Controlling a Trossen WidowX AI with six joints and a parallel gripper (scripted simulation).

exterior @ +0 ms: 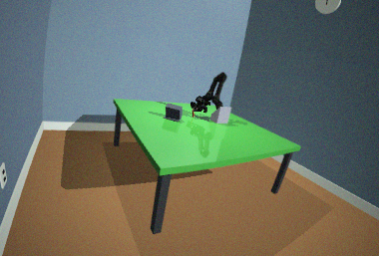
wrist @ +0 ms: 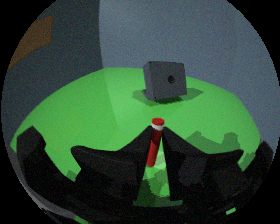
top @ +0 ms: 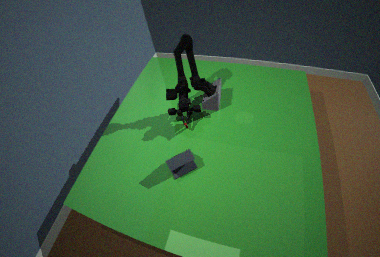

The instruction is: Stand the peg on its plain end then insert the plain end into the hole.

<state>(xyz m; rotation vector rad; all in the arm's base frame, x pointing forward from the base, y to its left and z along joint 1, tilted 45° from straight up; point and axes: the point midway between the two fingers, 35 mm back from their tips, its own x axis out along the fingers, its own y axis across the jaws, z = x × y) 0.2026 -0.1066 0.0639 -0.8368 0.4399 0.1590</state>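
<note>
Fingers of mine are clenched on the red peg [wrist: 154, 146], which stands nearly upright between them in the wrist view, its shaft pinched high up and its white band [wrist: 158, 126] near the upper end, with a small red cap showing above the band. Below the fingers the green surface [wrist: 75, 116] shows through the narrow gap between the two dark pads, and I cannot tell from here whether the peg's lower end touches it. Beyond the peg, farther out on the surface, the grey sloped panel [wrist: 165, 80] sits squarely ahead of me, its face turned my way with one dark hole [wrist: 169, 78] in its upper half; it is well apart from the peg. From the top view the peg [top: 186, 124] is only a red speck under my wrist, hanging over the surface nearer the far edge than the near edge, while the panel [top: 181, 163] lies closer to the middle. My arm [top: 183, 66] rises behind it from its grey base block [top: 213, 96], which stands by the far edge. In the exterior view the peg [exterior: 192, 113] hangs between the panel [exterior: 173, 112] and the base block [exterior: 220, 115].
</note>
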